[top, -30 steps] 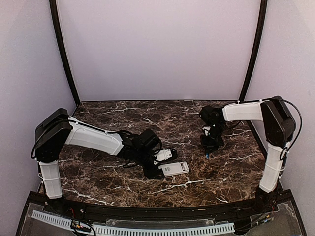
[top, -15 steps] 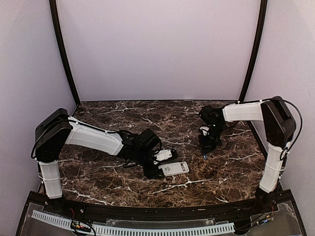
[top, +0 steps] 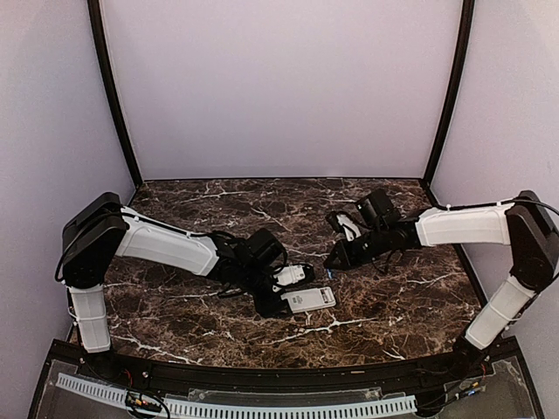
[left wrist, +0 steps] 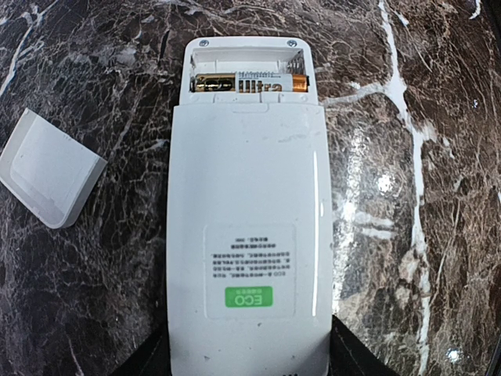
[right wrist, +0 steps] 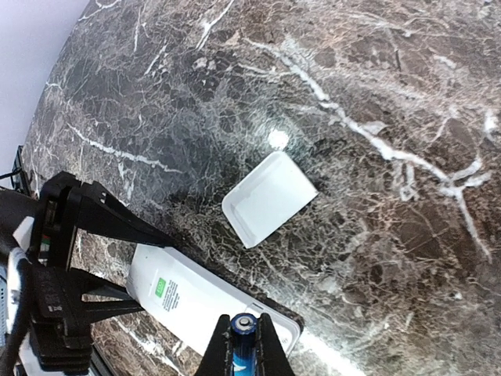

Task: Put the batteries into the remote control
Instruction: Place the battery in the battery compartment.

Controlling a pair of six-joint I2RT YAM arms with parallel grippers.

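The marble table [top: 175, 323] carried everything. On it the remote control [left wrist: 246, 235] lay back-up, its battery bay [left wrist: 246, 61] facing upward so a cell could go in from above. The left gripper [left wrist: 249, 364] clamped the handset's lower end, jaws partly spread against its two long sides, probably to stop it sliding under a push. The cover [left wrist: 47, 168] rested just beside the remote, clear of the bay. One battery [left wrist: 250, 82] (gold-coloured in this view) sat in the inner slot; the slot at the very end was bare. The right gripper [right wrist: 243, 356] hovered near that open end, pinched tight on a blue battery [right wrist: 244, 325], silvery end forward, seemingly lined up for the bare slot.
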